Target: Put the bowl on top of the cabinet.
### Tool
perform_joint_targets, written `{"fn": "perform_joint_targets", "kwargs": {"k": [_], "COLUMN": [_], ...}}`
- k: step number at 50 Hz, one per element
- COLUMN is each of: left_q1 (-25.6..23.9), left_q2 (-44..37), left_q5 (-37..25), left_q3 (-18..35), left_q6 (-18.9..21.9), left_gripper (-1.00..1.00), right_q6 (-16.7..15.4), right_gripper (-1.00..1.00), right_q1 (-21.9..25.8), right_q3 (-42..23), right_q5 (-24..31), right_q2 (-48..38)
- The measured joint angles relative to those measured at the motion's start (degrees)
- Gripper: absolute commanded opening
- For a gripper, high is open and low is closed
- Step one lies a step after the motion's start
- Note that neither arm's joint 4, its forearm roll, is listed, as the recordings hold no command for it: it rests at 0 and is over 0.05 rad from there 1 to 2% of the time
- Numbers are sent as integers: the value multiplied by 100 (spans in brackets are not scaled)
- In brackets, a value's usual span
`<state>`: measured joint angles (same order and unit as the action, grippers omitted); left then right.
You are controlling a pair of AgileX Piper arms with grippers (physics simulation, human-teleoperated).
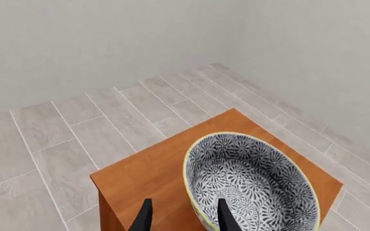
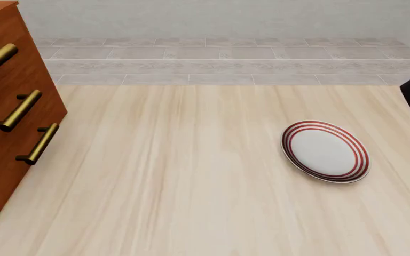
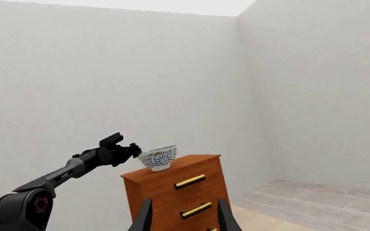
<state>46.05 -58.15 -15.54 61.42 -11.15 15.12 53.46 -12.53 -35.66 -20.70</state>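
Against bare grey walls, the bowl (image 3: 158, 158) sits roughly level just over the cabinet (image 3: 178, 190) top, pinched at its rim by the left gripper (image 1: 183, 216), so lowering is straight down, while the right gripper (image 3: 183, 215) hangs spread, well apart.
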Motion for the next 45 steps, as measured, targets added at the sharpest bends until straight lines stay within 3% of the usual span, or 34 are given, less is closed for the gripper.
{"fn": "perform_joint_targets", "kwargs": {"k": [16,45], "left_q1": [-44,-340], "left_q2": [12,160], "left_q5": [-121,-695], "left_q3": [203,1036], "left_q6": [-67,-238], "left_gripper": [100,100], "right_q6": [-1,20], "right_gripper": [100,100], "right_q1": [1,-11], "right_q3": [6,15], "right_q5": [78,-17], "right_q2": [96,39]}}
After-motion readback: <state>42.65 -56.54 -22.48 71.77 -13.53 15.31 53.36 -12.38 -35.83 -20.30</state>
